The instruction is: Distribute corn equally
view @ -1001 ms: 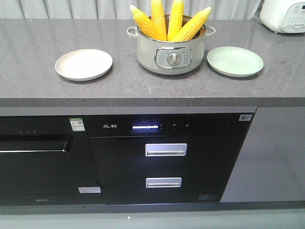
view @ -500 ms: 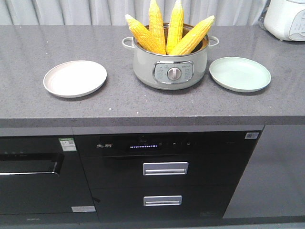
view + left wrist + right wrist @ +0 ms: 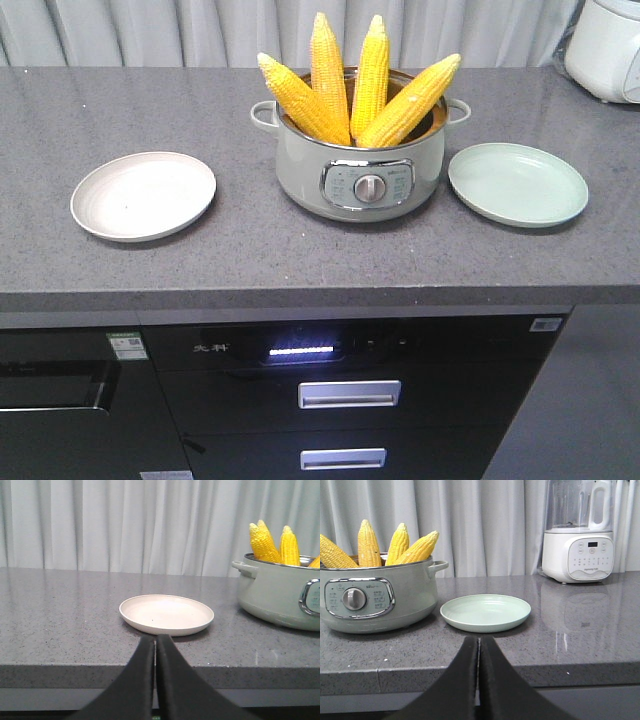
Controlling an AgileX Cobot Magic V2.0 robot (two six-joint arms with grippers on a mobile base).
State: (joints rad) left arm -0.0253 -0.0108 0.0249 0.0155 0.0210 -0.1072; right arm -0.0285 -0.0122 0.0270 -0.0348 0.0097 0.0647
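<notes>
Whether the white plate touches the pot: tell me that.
Apart. The front view shows a broad strip of bare counter between the white plate and the pot; the left wrist view shows the same gap.

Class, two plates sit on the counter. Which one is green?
The green plate lies right of the pot in the front view; the cream plate, left of the pot, is the other.

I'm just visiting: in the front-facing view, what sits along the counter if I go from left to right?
cream plate → grey-green pot with four cobs of corn standing in it → mint green plate → white appliance, cut off by the right edge
</notes>
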